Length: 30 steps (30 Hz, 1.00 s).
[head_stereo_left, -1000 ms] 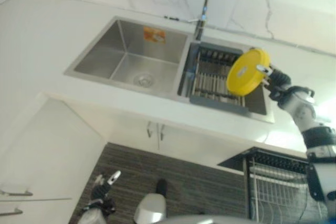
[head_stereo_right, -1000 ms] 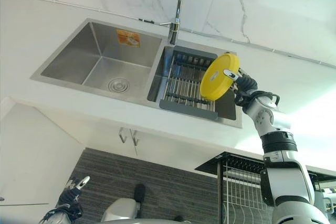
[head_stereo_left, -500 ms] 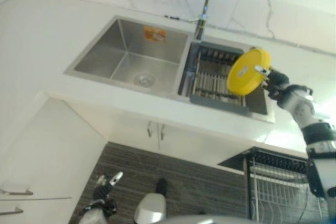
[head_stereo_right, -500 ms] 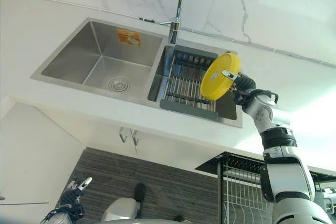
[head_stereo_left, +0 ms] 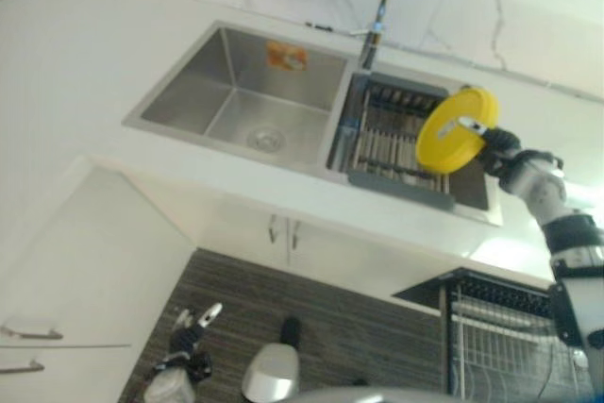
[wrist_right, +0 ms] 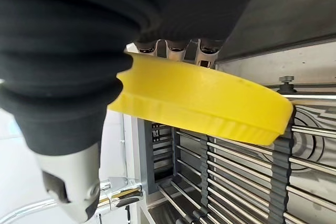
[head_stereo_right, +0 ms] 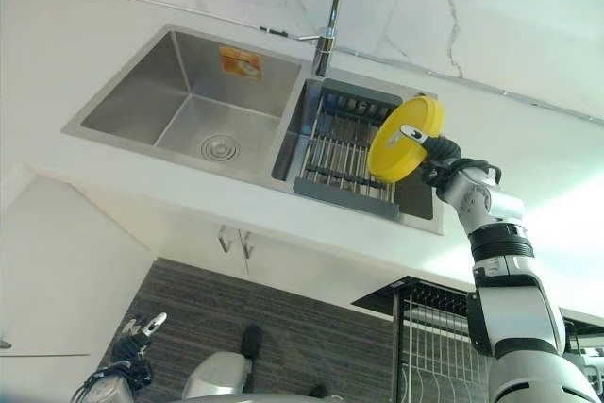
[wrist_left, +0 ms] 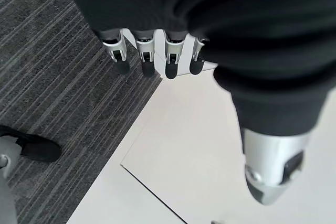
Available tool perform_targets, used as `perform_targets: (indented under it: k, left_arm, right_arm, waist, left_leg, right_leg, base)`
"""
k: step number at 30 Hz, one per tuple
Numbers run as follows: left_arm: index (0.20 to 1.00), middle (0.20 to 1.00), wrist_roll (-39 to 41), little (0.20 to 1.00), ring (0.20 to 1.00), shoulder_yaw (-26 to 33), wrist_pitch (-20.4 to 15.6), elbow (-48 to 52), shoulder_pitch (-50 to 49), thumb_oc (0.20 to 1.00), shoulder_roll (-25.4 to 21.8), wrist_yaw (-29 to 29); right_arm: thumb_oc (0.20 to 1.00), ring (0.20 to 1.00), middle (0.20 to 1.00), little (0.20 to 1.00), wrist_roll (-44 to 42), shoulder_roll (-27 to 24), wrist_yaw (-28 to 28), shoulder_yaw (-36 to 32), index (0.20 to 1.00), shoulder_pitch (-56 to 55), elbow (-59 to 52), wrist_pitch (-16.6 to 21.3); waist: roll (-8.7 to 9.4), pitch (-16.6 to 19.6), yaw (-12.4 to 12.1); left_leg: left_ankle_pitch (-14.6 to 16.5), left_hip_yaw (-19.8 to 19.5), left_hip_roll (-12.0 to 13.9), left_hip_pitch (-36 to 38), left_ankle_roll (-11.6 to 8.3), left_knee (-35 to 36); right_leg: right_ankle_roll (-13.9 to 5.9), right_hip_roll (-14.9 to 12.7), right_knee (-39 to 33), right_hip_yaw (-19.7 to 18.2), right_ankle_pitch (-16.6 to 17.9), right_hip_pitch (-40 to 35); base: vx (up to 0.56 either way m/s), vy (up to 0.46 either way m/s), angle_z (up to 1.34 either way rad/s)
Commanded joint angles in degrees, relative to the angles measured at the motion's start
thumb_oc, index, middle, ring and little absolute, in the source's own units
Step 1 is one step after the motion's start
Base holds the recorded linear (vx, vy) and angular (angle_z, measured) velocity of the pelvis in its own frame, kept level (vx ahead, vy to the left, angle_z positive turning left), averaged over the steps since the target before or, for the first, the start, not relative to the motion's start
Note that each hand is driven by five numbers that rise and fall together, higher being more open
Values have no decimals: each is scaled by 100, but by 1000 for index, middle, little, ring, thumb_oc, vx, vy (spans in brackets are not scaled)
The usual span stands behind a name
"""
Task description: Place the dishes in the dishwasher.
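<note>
Right eye view, right robot hand (head_stereo_right: 442, 152) raised – gripping yellow plate (head_stereo_right: 404, 139)

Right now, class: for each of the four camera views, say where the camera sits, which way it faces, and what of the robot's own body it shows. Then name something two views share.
Left eye view: on the head, looking down at the sink; right hand holds the yellow plate.
Right eye view: beside it, same scene; left hand low over the striped floor.
Left wrist view: along relaxed fingers toward the floor.
Right wrist view: along the hand gripping the plate above the drying rack.
Shared: plate and rack appear in both eye views and the right wrist view.
</note>
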State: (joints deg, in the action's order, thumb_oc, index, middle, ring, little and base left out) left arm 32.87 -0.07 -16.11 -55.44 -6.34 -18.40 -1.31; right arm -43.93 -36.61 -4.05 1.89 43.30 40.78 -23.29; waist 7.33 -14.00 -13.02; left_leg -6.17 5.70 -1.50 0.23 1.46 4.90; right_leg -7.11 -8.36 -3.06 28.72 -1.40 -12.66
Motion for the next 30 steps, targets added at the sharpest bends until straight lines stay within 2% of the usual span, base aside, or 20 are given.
perform_targets:
  k: [1,9,10,11,12,13,17,25,28,30]
  left_arm:
    - [1000,1000,218,1000,1000,-441,-155,3,126,1000,-195,15]
    - [1000,1000,168,1000,1000,-525,-62,119,100,1000,-221,65]
    - [1000,1000,160,1000,1000,-552,-48,111,114,1000,-228,67]
    - [1000,1000,159,1000,1000,-574,-39,97,133,1000,-238,68]
    - [1000,1000,151,1000,1000,-590,-41,83,140,1000,-236,65]
    - [1000,1000,174,1000,1000,-662,-76,-21,191,1000,-215,62]
    - [1000,1000,182,1000,1000,-748,0,-4,226,1000,-179,137]
    - [1000,1000,163,1000,1000,-732,-23,-176,215,1000,-115,85]
    - [1000,1000,161,1000,1000,-745,-37,-188,223,1000,-129,67]
    - [1000,1000,131,1000,1000,-721,10,-101,180,1000,-153,71]
  right_arm:
    - [1000,1000,1000,1000,-2,-762,-111,455,1000,660,88,150]
    - [1000,1000,1000,1000,48,-829,-23,585,1000,946,488,88]
    - [652,652,652,652,47,-813,-34,609,652,1036,628,86]
    - [473,473,473,473,21,-804,-41,630,473,1114,745,54]
    - [200,200,200,200,21,-772,-84,659,200,1185,887,88]
    - [200,200,200,200,225,-665,-176,755,200,1426,1339,134]
    - [200,200,200,200,250,-600,-105,810,200,1676,1749,202]
    - [200,200,200,200,303,-484,-128,856,200,1613,1602,348]
    - [200,200,200,200,418,-497,-115,866,200,1600,1544,557]
    - [200,200,200,200,68,-519,-29,872,200,1537,1227,642]
  waist:
    - [-232,358,-241]
    - [-210,363,-324]
    - [-210,365,-338]
    - [-207,372,-352]
    - [-208,377,-368]
    - [-224,399,-419]
    - [-243,424,-488]
    - [-266,439,-507]
    - [-282,444,-485]
    - [-297,439,-439]
  left_leg:
    - [918,-69,259,533,-318,-1]
    - [917,-91,258,529,-332,-11]
    - [918,-93,261,534,-334,-15]
    - [922,-93,263,538,-335,-14]
    - [923,-97,262,543,-335,-13]
    - [926,-94,264,563,-338,-14]
    - [917,-121,257,556,-342,-22]
    - [900,-141,256,552,-364,-11]
    - [898,-115,260,552,-367,-7]
    - [885,-86,280,571,-382,1]
  right_leg:
    - [-186,-242,794,21,-130,479]
    - [-198,-253,773,56,-110,452]
    - [-197,-254,772,60,-111,446]
    - [-198,-255,770,66,-113,443]
    - [-198,-254,767,66,-114,440]
    - [-190,-257,755,86,-123,414]
    - [-176,-260,748,125,-141,388]
    - [-168,-266,722,173,-140,360]
    - [-170,-274,722,178,-140,367]
    - [-164,-274,735,179,-131,380]
  base:
    - [3,2,3]
    - [0,0,0]
    - [0,0,0]
    - [0,0,0]
    - [0,0,0]
    - [0,0,0]
    - [0,0,0]
    - [4,-5,1]
    - [0,0,0]
    - [0,0,0]
